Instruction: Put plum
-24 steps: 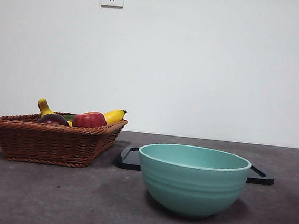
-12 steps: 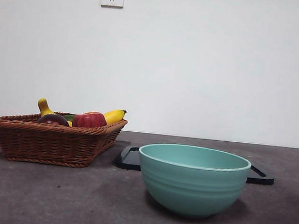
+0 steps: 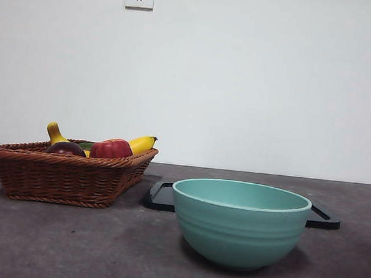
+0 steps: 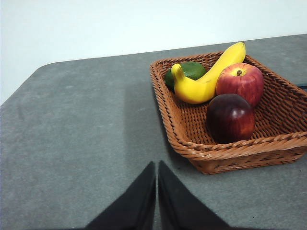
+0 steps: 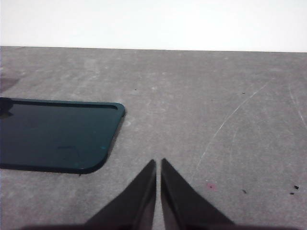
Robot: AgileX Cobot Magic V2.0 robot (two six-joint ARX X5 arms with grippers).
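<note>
Left tool [image 4: 157, 165] hangs clenched and empty near the brown woven wicker basket [image 4: 192, 146], where the glossy dark maroon plum [image 4: 230, 118] lies untouched; right tool [image 5: 158, 163], clenched, waits above grey tabletop [image 5: 216, 96]; front view shows neither; the next move calls for parting and reaching in.

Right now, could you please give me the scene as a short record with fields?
plum: plum lies in the wicker basket, untouched
basket contents: red apple, banana, green fruit
bowl: teal bowl upright on the table, nothing seen above its rim
tray: black tray behind the bowl
left gripper: left gripper shut, short of the basket
right gripper: right gripper shut, beside the tray
</note>
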